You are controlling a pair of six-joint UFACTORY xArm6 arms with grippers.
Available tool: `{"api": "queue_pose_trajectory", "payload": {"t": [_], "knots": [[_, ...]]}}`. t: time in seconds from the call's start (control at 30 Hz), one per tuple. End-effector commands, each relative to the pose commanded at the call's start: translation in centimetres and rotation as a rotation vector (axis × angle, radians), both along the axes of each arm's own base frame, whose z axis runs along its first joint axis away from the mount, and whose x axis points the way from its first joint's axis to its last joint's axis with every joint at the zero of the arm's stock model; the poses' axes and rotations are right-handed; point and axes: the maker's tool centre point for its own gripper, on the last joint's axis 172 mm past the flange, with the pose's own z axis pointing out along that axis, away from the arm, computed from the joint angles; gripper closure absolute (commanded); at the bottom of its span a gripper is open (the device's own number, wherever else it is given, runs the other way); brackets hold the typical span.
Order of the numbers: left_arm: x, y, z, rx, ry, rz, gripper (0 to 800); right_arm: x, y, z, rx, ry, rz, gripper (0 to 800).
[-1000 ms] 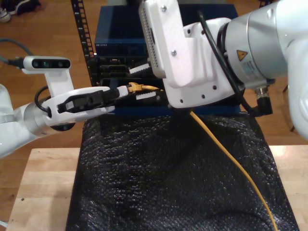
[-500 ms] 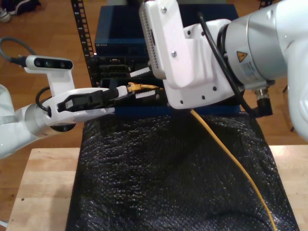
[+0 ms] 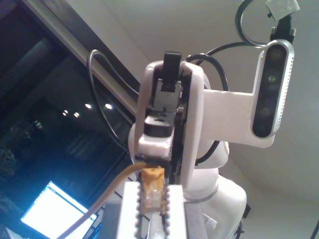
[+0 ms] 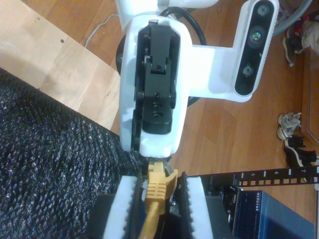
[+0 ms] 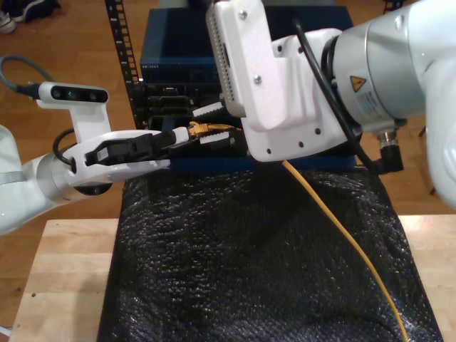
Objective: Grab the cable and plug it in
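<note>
A warning triangle (image 5: 358, 83) is borne by the second arm. The cable's (image 5: 335, 228) plug is pinched in my first gripper's (image 5: 184, 134) jaws. My second gripper's (image 5: 212, 122) jaws stand apart around it.

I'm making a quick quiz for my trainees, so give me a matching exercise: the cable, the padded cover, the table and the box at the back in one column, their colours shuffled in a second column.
Things:
1. the cable
2. the padded cover
3. the table
4. the box at the back

Colours:
A. black
B. blue
C. yellow
D. light wood

Pairs: 1-C, 2-A, 3-D, 4-B
</note>
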Motion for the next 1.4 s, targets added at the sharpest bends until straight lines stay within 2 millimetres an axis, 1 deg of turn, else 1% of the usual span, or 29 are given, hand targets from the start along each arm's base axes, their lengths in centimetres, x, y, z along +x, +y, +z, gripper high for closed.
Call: {"api": "queue_pose_trajectory", "payload": {"t": [0.5, 0.8, 0.87, 0.93, 0.97, 1.07, 1.13, 1.17, 1.2, 1.27, 1.3, 1.37, 1.4], "knots": [[0.01, -0.02, -0.02, -0.002, 0.001, -0.003, 798, -0.23, 0.36, 0.17, 0.03, 0.025, -0.001, 639], [0.0, 0.0, 0.03, -0.002, -0.001, -0.004, 798, -0.24, 0.34, -0.15, 0.028, 0.029, -0.002, 657], [0.0, 0.0, 0.03, -0.002, 0.001, -0.004, 798, -0.24, 0.34, -0.15, 0.028, 0.029, -0.002, 674], [0.03, 0.01, 0.06, -0.003, 0.0, -0.003, 798, -0.24, 0.34, -0.15, 0.028, 0.029, -0.002, 727], [-0.03, 0.04, 0.11, -0.005, 0.0, -0.005, 797, -0.22, 0.27, -0.17, 0.028, 0.029, -0.004, 741], [-0.24, 0.11, 0.26, -0.011, -0.002, -0.012, 787, -0.22, 0.27, -0.17, 0.029, 0.031, -0.005, 766], [-0.16, 0.13, 0.14, -0.012, 0.002, -0.012, 767, -0.22, 0.27, -0.17, 0.029, 0.031, -0.005, 774], [-0.08, 0.16, 0.08, -0.014, 0.005, -0.011, 740, -0.22, 0.27, -0.17, 0.029, 0.031, -0.005, 776], [-0.01, 0.18, -0.04, -0.014, 0.008, -0.012, 684, -0.22, 0.27, -0.17, 0.029, 0.032, -0.006, 778], [0.01, 0.19, -0.01, -0.015, 0.008, -0.011, 510, -0.23, 0.28, -0.16, 0.032, 0.035, -0.008, 783], [0.05, 0.24, 0.01, -0.014, 0.006, -0.01, 452, -0.23, 0.28, -0.16, 0.032, 0.035, -0.008, 788], [0.07, 0.22, -0.04, -0.014, 0.007, -0.008, 402, -0.23, 0.28, -0.16, 0.032, 0.035, -0.008, 790], [0.12, 0.22, -0.05, -0.014, 0.006, -0.005, 341, -0.18, 0.23, -0.16, 0.032, 0.035, -0.009, 797]]}}
